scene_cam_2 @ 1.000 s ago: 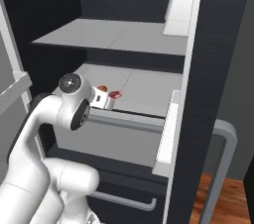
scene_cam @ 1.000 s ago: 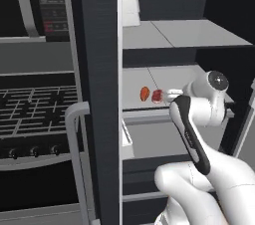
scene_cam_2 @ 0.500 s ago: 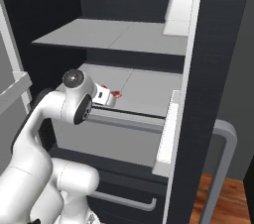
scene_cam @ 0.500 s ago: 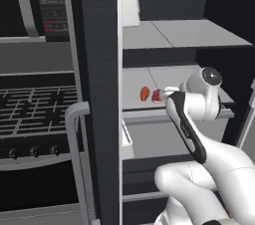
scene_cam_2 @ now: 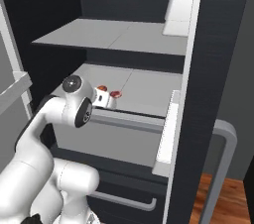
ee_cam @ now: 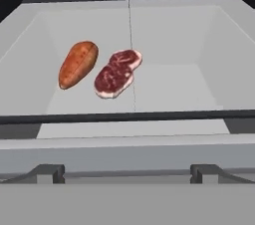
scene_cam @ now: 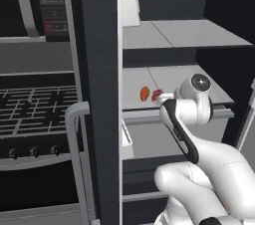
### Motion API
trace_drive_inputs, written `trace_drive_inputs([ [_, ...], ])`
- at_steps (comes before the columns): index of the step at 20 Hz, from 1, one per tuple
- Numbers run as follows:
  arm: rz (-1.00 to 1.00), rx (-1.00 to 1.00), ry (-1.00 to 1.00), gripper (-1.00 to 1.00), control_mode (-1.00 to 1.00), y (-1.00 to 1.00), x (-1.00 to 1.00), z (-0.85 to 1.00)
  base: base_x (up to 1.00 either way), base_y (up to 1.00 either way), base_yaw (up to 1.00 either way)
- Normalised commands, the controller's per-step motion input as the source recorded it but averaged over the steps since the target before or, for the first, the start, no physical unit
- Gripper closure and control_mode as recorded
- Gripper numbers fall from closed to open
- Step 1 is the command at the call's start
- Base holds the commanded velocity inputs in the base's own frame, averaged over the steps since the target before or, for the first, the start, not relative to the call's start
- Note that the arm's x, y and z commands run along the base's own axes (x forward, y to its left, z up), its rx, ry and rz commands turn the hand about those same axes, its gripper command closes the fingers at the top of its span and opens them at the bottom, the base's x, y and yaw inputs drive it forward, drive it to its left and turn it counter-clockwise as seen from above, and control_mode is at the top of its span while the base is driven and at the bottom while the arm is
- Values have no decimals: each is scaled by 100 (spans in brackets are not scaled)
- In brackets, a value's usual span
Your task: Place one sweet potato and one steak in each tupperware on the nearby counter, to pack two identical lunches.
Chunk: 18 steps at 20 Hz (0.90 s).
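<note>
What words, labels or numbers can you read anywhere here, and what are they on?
No legible text anywhere.
Oven control panel: small marks and a red patch, too blurred to read.
Sweet potato, steak, fridge shelf: no labels.

Two cameras behind the arm, left and right, look forward into the open fridge. Both share its middle shelf [scene_cam: 199, 77], which the hand camera faces close up.
</note>
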Motion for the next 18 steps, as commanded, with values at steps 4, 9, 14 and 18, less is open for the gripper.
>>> trace_drive_inputs([
  [4, 0, 0, 0, -100, -100, 0, 23, -9, 0, 0, 0],
  [9, 0, 0, 5, -100, -100, 0, 21, 0, 0, 0, 0],
  [14, 0, 0, 7, -100, -100, 0, 23, -2, 0, 0, 0],
  [18, 0, 0, 5, -100, -100, 1, 20, -9, 0, 0, 0],
])
